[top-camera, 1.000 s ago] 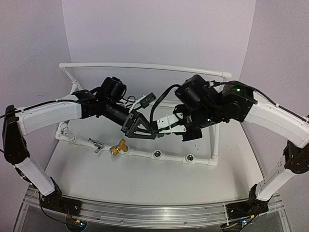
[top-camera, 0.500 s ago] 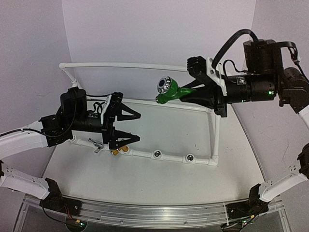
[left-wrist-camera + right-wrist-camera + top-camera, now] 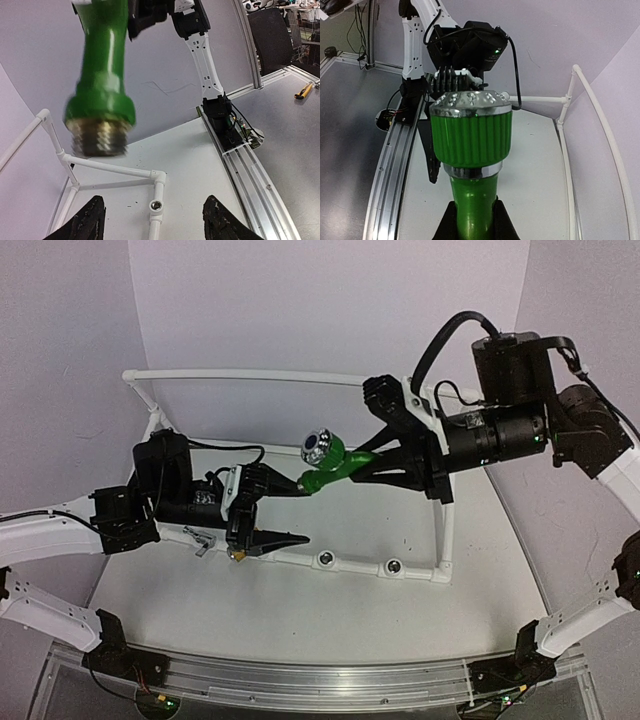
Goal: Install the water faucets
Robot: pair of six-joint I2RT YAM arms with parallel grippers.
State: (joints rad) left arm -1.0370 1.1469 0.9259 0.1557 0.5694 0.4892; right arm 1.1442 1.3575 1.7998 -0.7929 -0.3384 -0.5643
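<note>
My right gripper is shut on the stem of the bright green faucet, holding it in the air above the white pipe frame. The faucet's ribbed green knob with its silver cap faces the right wrist camera, above my right gripper. The brass threaded end points toward my left gripper, which is open with nothing between its fingers. The brass-yellow faucet peeks out under the left gripper. The silver faucet lies by the front pipe.
The front pipe carries two round metal-lined sockets; one socket shows between my left fingers. A tall white rail runs along the back. An aluminium base rail spans the near edge.
The right arm has carried the green faucet left and down toward the left gripper. The left gripper has shifted right and its jaws have stayed as wide open.
</note>
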